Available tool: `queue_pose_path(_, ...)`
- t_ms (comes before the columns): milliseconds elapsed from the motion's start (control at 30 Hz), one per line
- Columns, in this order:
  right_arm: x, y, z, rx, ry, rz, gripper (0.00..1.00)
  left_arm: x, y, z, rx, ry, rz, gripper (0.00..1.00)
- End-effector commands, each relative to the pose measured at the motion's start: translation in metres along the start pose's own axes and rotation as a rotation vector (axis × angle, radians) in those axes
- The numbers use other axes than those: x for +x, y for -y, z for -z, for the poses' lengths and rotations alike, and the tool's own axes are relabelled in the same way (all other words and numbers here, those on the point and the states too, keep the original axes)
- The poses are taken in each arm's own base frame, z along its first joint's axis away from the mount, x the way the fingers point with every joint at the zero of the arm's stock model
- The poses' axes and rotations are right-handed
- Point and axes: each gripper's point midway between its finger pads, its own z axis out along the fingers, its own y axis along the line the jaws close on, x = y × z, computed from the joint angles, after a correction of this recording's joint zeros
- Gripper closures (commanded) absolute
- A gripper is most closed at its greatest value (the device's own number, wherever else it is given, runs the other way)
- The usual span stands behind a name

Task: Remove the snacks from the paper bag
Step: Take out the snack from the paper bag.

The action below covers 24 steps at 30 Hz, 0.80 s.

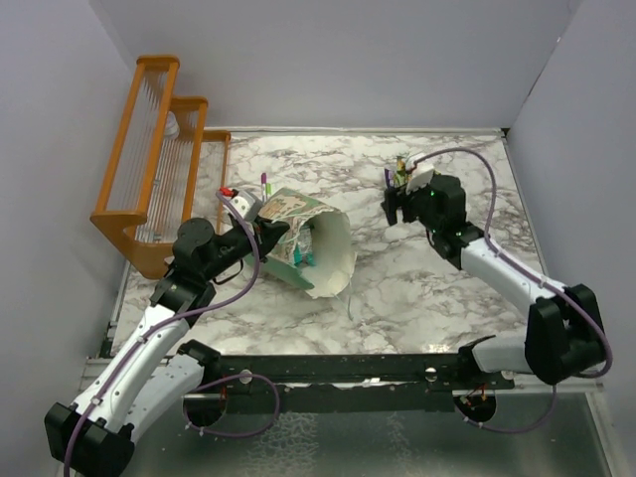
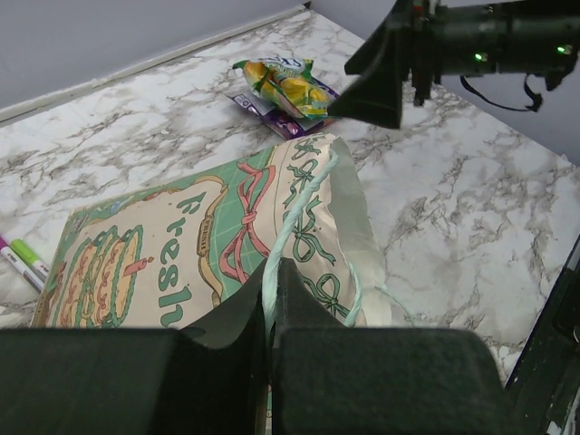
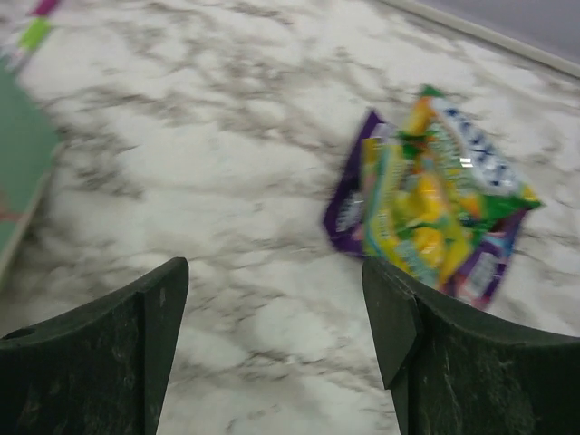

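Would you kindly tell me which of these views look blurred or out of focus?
Right wrist: smeared throughout, the green snack packet soft-edged with a small glare spot. Left wrist: crisp print on the paper bag. Top external: sharp, evenly lit.

The paper bag (image 1: 326,248) lies on its side, left of two stacked snacks (image 2: 283,86).

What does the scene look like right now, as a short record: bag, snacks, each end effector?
paper bag: on its side, mouth toward the right arm's side
left end effector: shut on the bag's cord handle
right end effector: open, empty, above the marble table
snacks out: green-yellow packet lying on purple packet
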Motion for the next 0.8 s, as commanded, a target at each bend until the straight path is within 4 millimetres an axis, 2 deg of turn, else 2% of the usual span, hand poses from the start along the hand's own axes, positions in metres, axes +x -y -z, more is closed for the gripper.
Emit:
queue_pose_path(0, -0.025, -0.102, 0.056, -0.385, 0.177, 0.025, 0.23, -0.008, 0.006, 0.000, 0.036, 0.043, -0.047, 1.00)
queue_pose_path(100, -0.034, -0.128, 0.090, -0.490, 0.264, 0.004, 0.25, -0.007, 0.006, 0.000, 0.040, 0.038, -0.056, 1.00)
queue_pose_path(167, -0.030, -0.148, 0.107, -0.582, 0.287, -0.005, 0.26, -0.007, 0.007, 0.000, 0.052, 0.034, -0.066, 1.00)
queue_pose_path(367, -0.020, -0.203, 0.133, -0.715, 0.304, -0.052, 0.35, -0.010, 0.003, 0.003, 0.022, 0.052, -0.089, 1.00)
queue_pose_path(500, -0.006, -0.231, 0.136, -0.754, 0.315, -0.115, 0.35, -0.013, 0.004, 0.002, 0.028, 0.062, -0.084, 1.00)
queue_pose_path(633, -0.009, -0.249, 0.135, -0.704, 0.360, -0.160, 0.36, -0.013, 0.007, 0.002, 0.043, 0.067, -0.075, 1.00)
queue_pose_path(767, 0.003, -0.257, 0.106, -0.531, 0.307, -0.143, 0.37, -0.015, 0.012, 0.004, 0.062, 0.071, -0.075, 1.00)
